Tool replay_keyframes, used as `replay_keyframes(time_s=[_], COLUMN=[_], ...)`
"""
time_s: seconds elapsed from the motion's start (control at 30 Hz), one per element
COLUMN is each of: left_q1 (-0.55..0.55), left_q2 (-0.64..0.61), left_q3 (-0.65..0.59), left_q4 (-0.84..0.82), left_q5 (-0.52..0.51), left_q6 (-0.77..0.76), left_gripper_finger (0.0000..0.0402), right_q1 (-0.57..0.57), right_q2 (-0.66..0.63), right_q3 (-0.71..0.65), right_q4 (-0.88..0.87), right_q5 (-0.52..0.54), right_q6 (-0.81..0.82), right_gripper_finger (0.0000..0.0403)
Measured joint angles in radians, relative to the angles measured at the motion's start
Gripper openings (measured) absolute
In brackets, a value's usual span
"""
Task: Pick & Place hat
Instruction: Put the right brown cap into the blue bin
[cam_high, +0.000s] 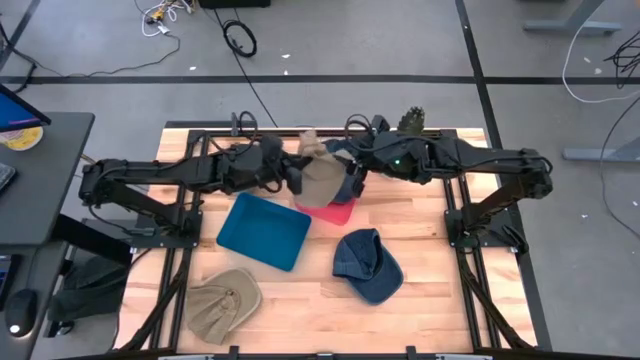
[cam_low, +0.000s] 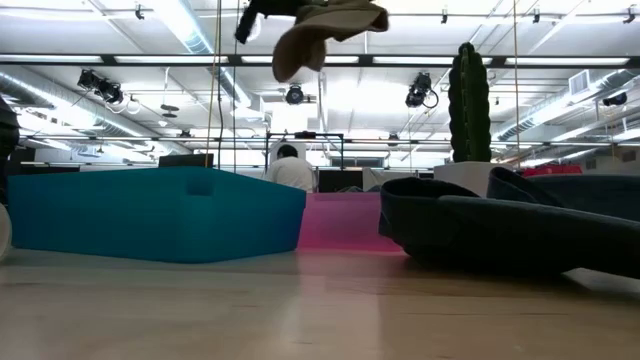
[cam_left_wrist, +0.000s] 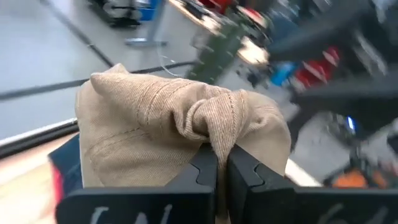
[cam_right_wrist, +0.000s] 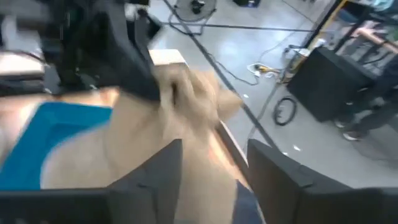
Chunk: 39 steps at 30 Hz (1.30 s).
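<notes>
step: handover | left gripper (cam_left_wrist: 222, 171) clamped on tan hat (cam_left_wrist: 168, 124) above pink bin (cam_high: 335, 211) | right gripper (cam_right_wrist: 214, 165) apart, around hat | next: carry, lower into bin

Both arms are dark, built of long jointed segments with black cables looped near the wrists. The right arm (cam_high: 440, 160) shows a small green light on its forearm. The left gripper (cam_left_wrist: 222, 180) has flat black fingers with stepped, notched inner edges.

Grey concrete floor (cam_high: 400, 40) with loose black cables (cam_high: 238, 38); dark desk (cam_high: 45, 170) beyond the left pincer; bright ceiling strip lights (cam_low: 190, 30).
</notes>
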Motion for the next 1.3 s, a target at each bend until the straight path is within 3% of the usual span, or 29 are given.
replay_keyframes(time_s=[0.27, 0.6, 0.8, 1.03, 1.2, 1.3], left_q1=[-0.075, -0.240, -0.322, -0.394, -0.425, -0.432], left_q2=[-0.093, -0.125, -0.098, -0.065, -0.031, -0.015], left_q3=[0.000, 0.001, 0.000, 0.000, -0.001, 0.003], left_q4=[-0.294, -0.608, -0.786, -0.944, -1.004, -0.960], left_q5=[-0.214, -0.397, -0.380, -0.248, -0.205, -0.246], left_q6=[-0.384, -0.860, -1.193, -1.436, -1.513, -1.408], left_gripper_finger=[0.0008, 0.0008, 0.0008, 0.0008, 0.0008, 0.0008], right_q1=[0.000, 0.000, 0.000, 0.000, -0.001, -0.002], right_q2=[-0.017, -0.025, -0.025, -0.025, -0.025, -0.024], right_q3=[0.000, 0.000, 0.000, 0.000, 0.000, 0.000], right_q4=[-0.035, -0.071, -0.072, -0.080, -0.107, -0.124], right_q5=[0.050, 0.040, 0.041, 0.042, 0.042, 0.042], right_q6=[0.055, 0.082, 0.086, 0.140, 0.122, 0.102], right_gripper_finger=[0.0220, 0.0210, 0.0205, 0.0205, 0.0205, 0.0205])
